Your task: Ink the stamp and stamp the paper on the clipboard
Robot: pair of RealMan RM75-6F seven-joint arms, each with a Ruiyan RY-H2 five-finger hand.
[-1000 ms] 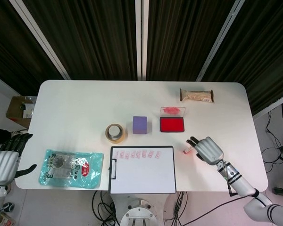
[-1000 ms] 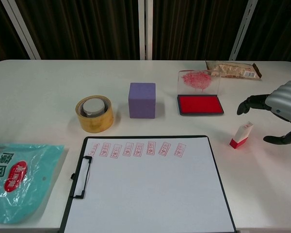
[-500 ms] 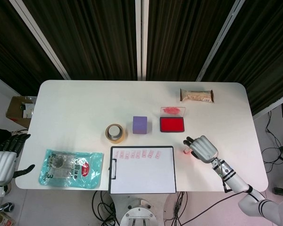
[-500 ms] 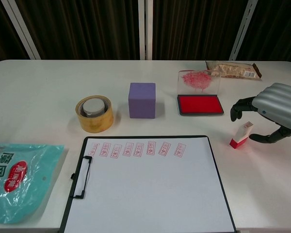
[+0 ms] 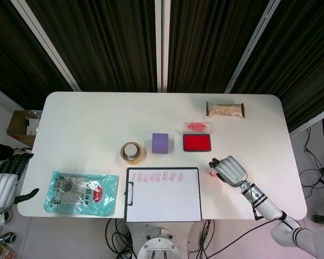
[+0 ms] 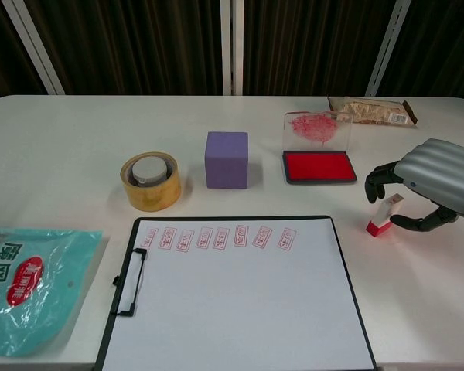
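We see the stamp (image 6: 382, 216) standing on the white surface (image 6: 62, 139), just right of the clipboard's (image 6: 348, 278) upper right corner and in front of the ink pad (image 6: 319, 166). Its place matches the earlier frames; what differs is the right hand (image 6: 429, 182), which has moved left and closer, so that its dark fingers (image 6: 377, 179) now curl over the stamp's top where a second ago they hung clear to the right. The thumb sits low on the stamp's right side. We cannot tell whether the fingers actually touch the stamp; the hand is cupped around it with fingers apart, not visibly clamped.

The stamp's long axis runs nearly upright, tilted a little, with its white top leaning up and to the right and its red base on the surface toward the clipboard.

The paper (image 6: 240, 309) carries a row of red prints along its top edge. The ink pad lies open, its clear lid raised behind it and smeared red. To the left stand a purple block (image 6: 226, 159) and a roll of tape (image 6: 151, 181); a snack packet (image 6: 371, 111) lies at the far right edge, and a teal bag (image 6: 27, 282) at the near left.

The left hand (image 5: 4, 183) hangs off the surface's left edge, fingers spread, holding nothing.
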